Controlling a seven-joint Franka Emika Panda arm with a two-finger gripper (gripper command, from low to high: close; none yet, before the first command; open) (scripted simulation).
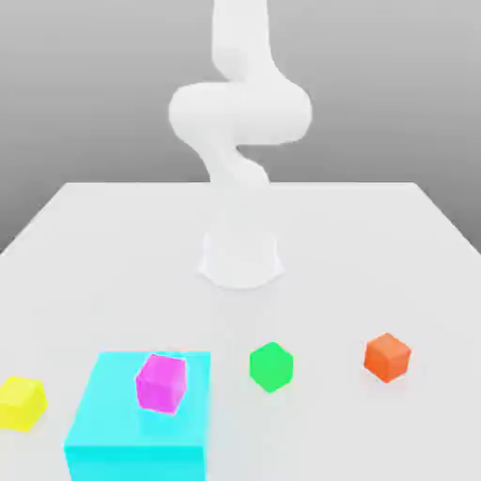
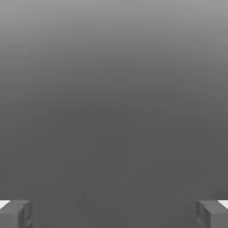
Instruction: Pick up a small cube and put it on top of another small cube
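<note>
The small orange-red cube [image 1: 387,357] rests on the white table toward the exterior view's right. A green cube [image 1: 271,366] of about the same size sits to its left, apart from it. In the hand view my gripper [image 2: 114,214] is open, its two grey fingertips [image 2: 16,213] spread far apart, with nothing between them and plain grey background beyond. The white arm [image 1: 240,113] rises from its base [image 1: 241,258] and bends upward past the top of the exterior view, well behind both cubes.
A magenta cube [image 1: 162,382] lies tilted on a large cyan block [image 1: 136,442] at the front of the exterior view's left. A yellow cube [image 1: 21,403] sits by the left edge. Bare table [image 1: 357,254] lies between the arm's base and the cubes.
</note>
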